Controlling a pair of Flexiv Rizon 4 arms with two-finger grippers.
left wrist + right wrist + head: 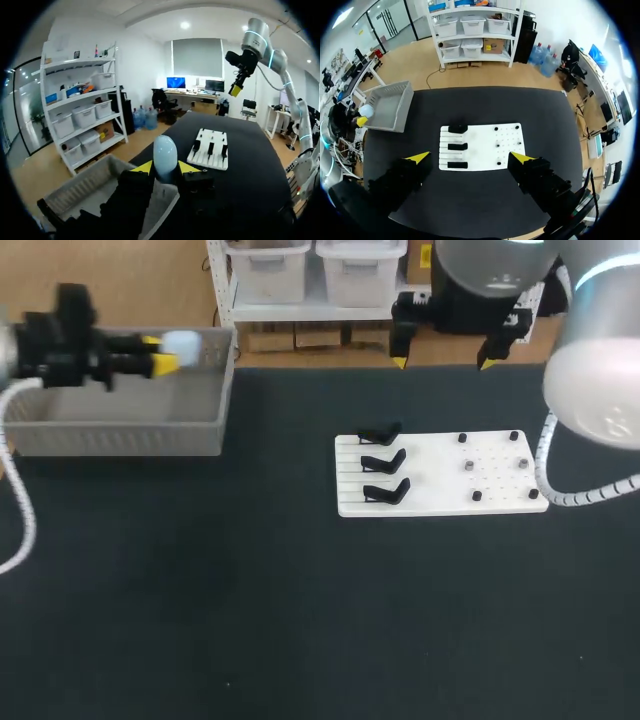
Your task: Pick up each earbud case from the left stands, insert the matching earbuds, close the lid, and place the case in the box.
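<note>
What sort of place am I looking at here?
Probably a robotics lab bench: the left gripper holds an earbud case over a grey box, the right gripper hangs open above a white board of black stands.

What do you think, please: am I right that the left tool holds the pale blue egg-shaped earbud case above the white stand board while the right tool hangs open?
Not quite: the left tool holds the pale blue egg-shaped earbud case above the grey plastic basket, not the white stand board, as the head view shows. The right tool does hang open.
</note>
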